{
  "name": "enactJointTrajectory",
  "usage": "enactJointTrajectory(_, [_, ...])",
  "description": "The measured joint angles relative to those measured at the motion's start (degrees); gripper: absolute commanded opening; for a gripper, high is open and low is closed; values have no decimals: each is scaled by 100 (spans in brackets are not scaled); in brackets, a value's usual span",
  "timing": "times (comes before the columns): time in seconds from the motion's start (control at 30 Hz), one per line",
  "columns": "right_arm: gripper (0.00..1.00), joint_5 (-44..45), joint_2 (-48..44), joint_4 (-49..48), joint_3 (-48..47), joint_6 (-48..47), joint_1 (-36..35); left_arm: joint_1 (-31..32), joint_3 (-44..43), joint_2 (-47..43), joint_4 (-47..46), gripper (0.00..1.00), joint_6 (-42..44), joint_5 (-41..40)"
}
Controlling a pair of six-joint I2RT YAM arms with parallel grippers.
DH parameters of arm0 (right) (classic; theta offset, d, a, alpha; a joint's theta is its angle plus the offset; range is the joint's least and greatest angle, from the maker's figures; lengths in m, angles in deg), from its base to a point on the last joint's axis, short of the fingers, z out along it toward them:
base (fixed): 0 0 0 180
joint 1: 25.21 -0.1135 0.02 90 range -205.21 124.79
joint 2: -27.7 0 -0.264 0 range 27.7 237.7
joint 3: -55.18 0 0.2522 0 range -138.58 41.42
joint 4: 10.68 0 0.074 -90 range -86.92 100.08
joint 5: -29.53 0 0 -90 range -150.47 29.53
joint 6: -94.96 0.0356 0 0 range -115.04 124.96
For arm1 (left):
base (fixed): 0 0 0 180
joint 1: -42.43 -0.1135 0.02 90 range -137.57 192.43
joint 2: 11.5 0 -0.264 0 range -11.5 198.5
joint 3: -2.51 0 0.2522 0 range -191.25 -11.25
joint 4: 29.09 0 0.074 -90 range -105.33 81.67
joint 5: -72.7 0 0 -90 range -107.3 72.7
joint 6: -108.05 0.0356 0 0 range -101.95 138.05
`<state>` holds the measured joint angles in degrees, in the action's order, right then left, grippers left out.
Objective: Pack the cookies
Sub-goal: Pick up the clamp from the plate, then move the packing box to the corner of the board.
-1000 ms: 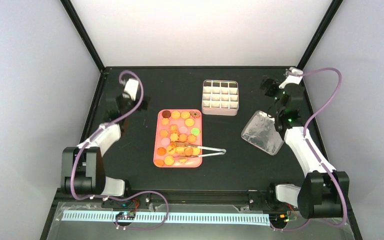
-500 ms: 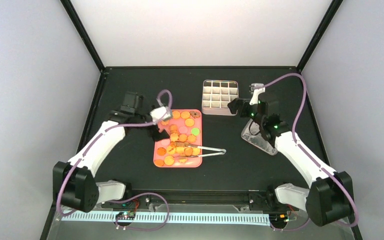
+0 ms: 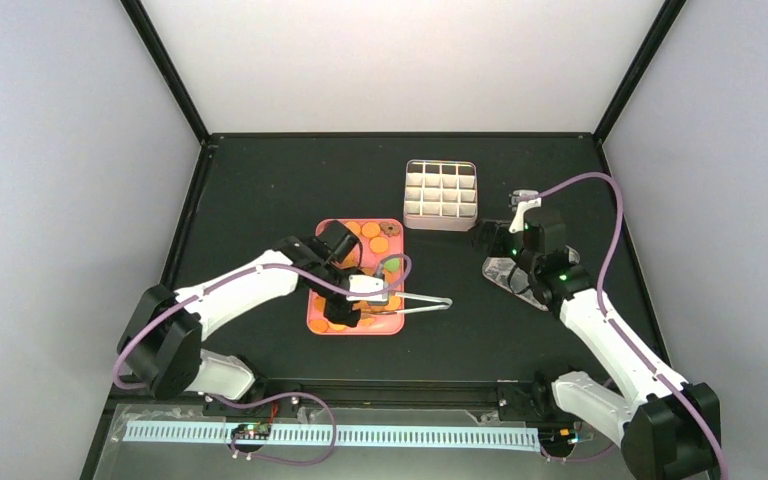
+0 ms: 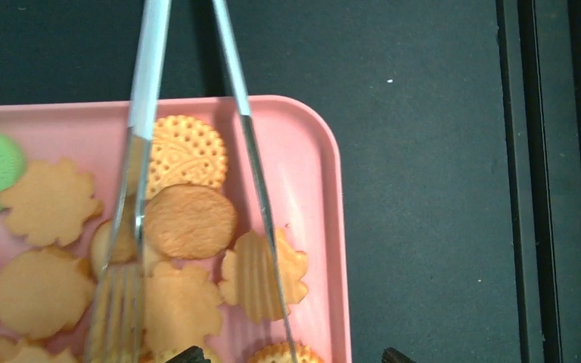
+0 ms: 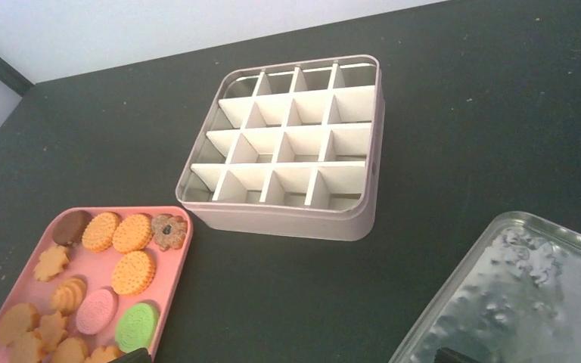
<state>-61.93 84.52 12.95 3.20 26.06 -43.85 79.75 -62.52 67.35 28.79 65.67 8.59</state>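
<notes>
Top external view: my left gripper [image 3: 360,298] hangs low over the near half of the pink rectangular plastic tray [image 4: 318,174], which lies on the black table [image 3: 260,180]. Its fingers stand apart, clamped on nothing. The cookies [image 4: 189,221], small flat discs and flower shapes, mostly orange with a few pink, green and dark brown, all lie on that tray. The thin metal tongs [image 3: 425,302] rest with their tips among the near cookies and their joined end out past the tray's right edge on the table; in my left wrist view one tong arm runs between my fingertips. Farther back and to the right sits the pale square tin with a white grid divider [image 5: 287,219]. My right gripper [image 3: 490,243] hovers spread wide and holding nothing, above the edge of the clear embossed plastic lid [image 5: 529,295].
</notes>
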Motion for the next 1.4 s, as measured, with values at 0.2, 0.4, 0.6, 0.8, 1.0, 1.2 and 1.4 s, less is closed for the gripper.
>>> enactJointTrajectory(0.2, [96,151,142,216,-136,2,0,498,15,291,-195,42,-254,-570])
enactJointTrajectory(0.4, [94,393,431,356,-396,37,0,640,72,382,-533,12,-426,-914])
enactJointTrajectory(0.6, [94,632,909,597,-682,72,0,691,173,402,-763,1,-627,-1088])
enactJointTrajectory(0.8, [93,857,1519,857,-1154,92,0,702,232,271,-822,2,-765,-1241])
enactJointTrajectory(1.0, [92,1071,2638,1032,-2310,52,0,549,-103,-223,-396,2,-951,-1314])
enactJointTrajectory(1.2, [74,1414,3954,1368,-3679,-79,55,-144,-831,-970,122,2,-1128,-1134])
enactJointTrajectory(1.4, [54,1458,4983,1650,-4666,-90,212,-1014,-960,-1639,520,1,-1191,-898])
